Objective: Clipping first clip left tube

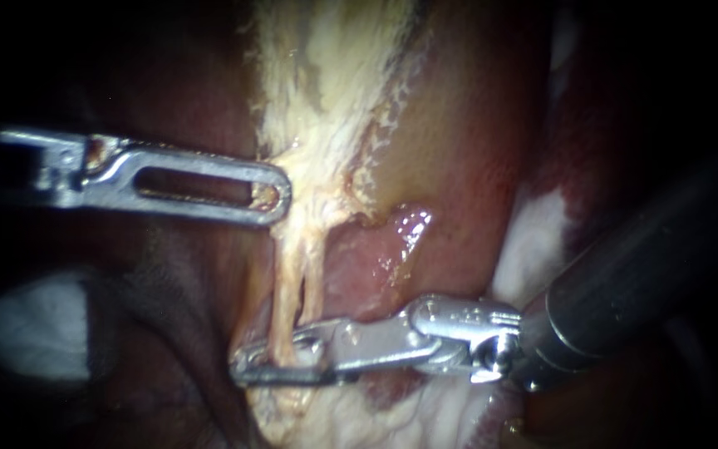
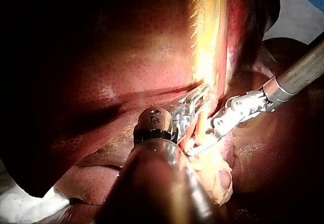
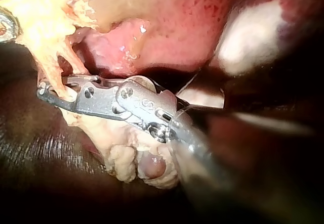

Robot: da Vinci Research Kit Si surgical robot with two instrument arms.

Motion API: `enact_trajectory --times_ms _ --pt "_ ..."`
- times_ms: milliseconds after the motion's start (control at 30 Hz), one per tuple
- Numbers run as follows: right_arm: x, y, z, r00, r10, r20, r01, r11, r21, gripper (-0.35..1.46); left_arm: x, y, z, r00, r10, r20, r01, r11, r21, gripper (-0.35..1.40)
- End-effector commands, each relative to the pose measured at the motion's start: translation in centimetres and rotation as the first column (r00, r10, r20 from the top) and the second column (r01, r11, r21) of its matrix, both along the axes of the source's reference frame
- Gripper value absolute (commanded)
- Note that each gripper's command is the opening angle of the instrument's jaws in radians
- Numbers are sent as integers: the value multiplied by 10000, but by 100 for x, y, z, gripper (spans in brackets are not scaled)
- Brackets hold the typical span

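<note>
Well, the right instrument [image 1: 247,370] lies almost level across the lower part of the endoscope view. Its jaws are closed down on the left tube [image 1: 280,291], one jaw on each side and the tips all but meeting beyond it. The right wrist view shows the same grip closer, with the pale tube filling the narrow gap between the two metal bars. Anything else inside the jaws is hidden by the metal. A second pale strand [image 1: 312,287] just beside the tube runs down behind the upper jaw, and I cannot tell whether it is caught as well. The instrument's dark shaft fades into shadow towards the right edge.

Under the jaws sits a lumpy pale mass [image 1: 309,416], partly cut off by the lower edge. Above them lies a wet pink bulge [image 1: 396,245]. Higher up, both strands merge into pale fibrous tissue [image 1: 334,75].

The left instrument [image 1: 274,195] has its jaws closed on the edge of that fibrous tissue. Only the windowed jaw shows (the other lies behind it), and the shaft is lost in the dark at the left edge. In the left wrist view its own wrist covers much of the grip.

Dark liver [image 1: 168,349] lies below it. Two white patches [image 1: 35,324] are too blurred to name
</note>
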State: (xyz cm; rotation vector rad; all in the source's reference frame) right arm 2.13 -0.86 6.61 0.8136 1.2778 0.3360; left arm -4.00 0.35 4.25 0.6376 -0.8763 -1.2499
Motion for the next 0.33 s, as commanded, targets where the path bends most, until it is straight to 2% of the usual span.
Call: enact_trajectory --times_ms 33,333 --pt "1 -1 -1 10000 -10 -12 10 10000 1 -35 0 0 0 10000 7 6 -7 10000 -1 -35" --pt "1 -1 -1 10000 -5 6 5 10000 57 -35 0 0 0 10000 9 8 -9 10000 -1 -35"
